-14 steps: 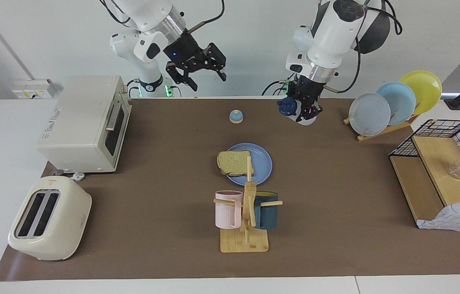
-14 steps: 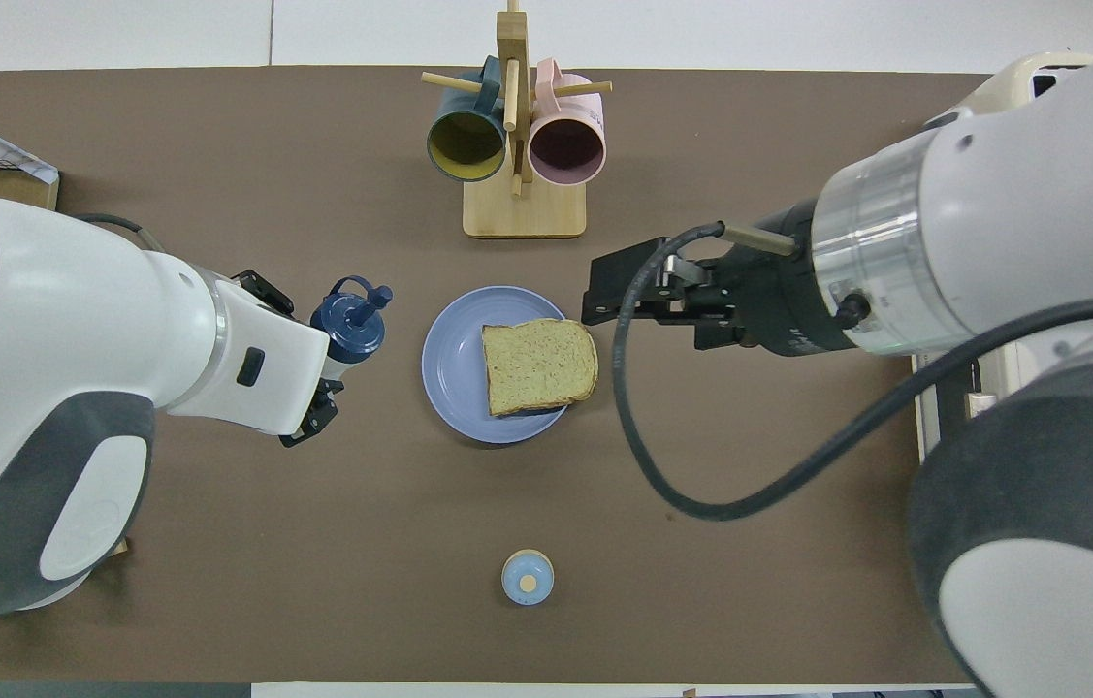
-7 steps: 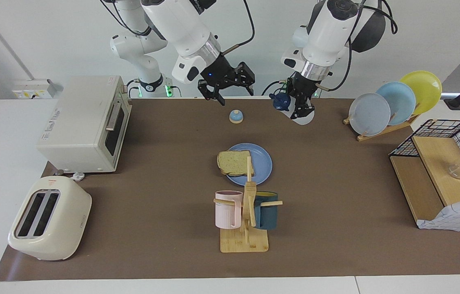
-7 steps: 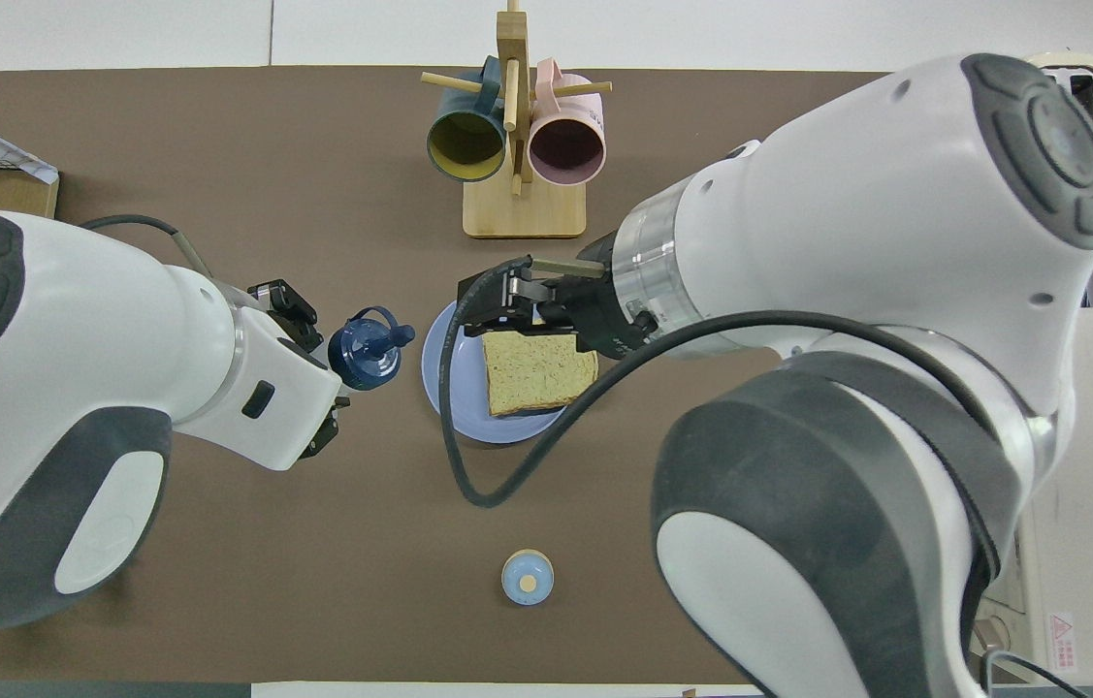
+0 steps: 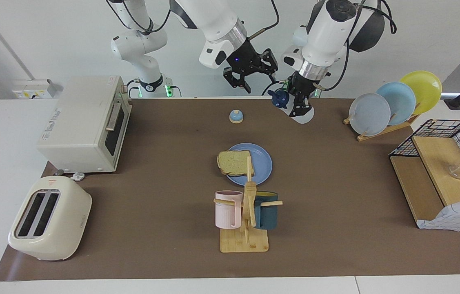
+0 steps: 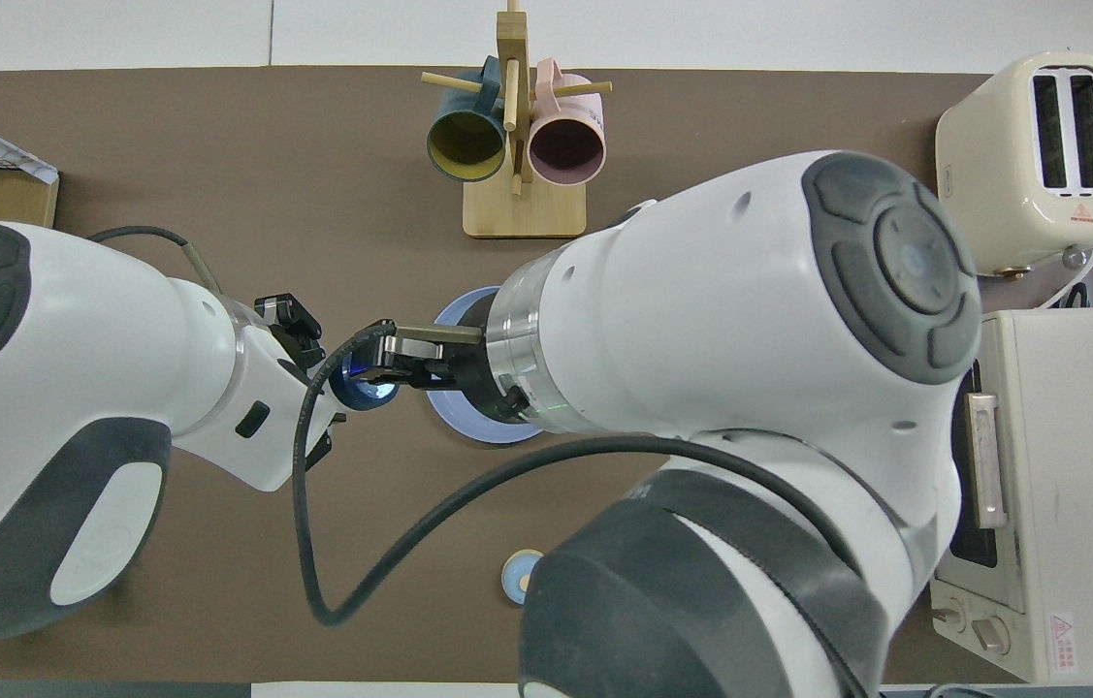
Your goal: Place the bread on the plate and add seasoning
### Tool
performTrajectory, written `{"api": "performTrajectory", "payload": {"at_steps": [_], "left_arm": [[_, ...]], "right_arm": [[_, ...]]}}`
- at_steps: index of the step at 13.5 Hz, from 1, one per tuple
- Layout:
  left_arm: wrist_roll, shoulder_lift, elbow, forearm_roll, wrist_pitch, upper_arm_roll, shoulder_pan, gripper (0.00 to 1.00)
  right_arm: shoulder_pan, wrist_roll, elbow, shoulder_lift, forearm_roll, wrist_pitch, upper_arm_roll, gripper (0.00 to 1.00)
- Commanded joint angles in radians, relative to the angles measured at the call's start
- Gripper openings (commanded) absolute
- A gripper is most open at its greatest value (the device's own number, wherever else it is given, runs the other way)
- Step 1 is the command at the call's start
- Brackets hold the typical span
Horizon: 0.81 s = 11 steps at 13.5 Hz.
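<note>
Seasoning (image 5: 295, 109), a white bottle with a dark blue cap, hangs tilted in the air over the robots' edge of the table, clenched in the left gripper (image 5: 300, 107) you are running. Its long axis slants, cap up toward the right arm's side, base down toward the plate rack (image 5: 381, 128). The right gripper (image 5: 254, 77) hovers just beside the cap with its fingers spread, holding nothing; whether it touches the cap you cannot tell. The bread (image 5: 234, 162) lies flat on the plate (image 5: 263, 163) at mid-table, one edge overhanging the rim, with the bell (image 5: 236, 116) between the plate and the robots.

Your likely trouble lies at the cap: two grippers meet in a tight space, and a misjudged closing could knock the bottle askew or twist it in the left fingers. Once the cap is open, a bottle tilted away from the plate could spill onto the mat. In the overhead view the right arm hides the bread, so judge alignment from the facing view.
</note>
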Motion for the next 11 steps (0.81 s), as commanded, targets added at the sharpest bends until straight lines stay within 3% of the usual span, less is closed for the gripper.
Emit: {"api": "performTrajectory", "payload": {"at_steps": [1,8,11], "left_arm": [[0.015,-0.033,-0.028,-0.023,-0.01,0.008,-0.014,0.0],[0.015,-0.042,-0.045,-0.043,-0.008,0.008,-0.014,0.0],[0.016,-0.05,-0.055,-0.049,-0.007,0.01,-0.012,0.0]], "right_arm": [[-0.003,0.032,0.008,0.012,-0.016,0.03,-0.001,0.69],[-0.003,0.053,-0.011,0.015,-0.013,0.107,0.0,0.54],[-0.006,0.055,-0.011,0.036,-0.014,0.125,-0.001,0.54]]}}
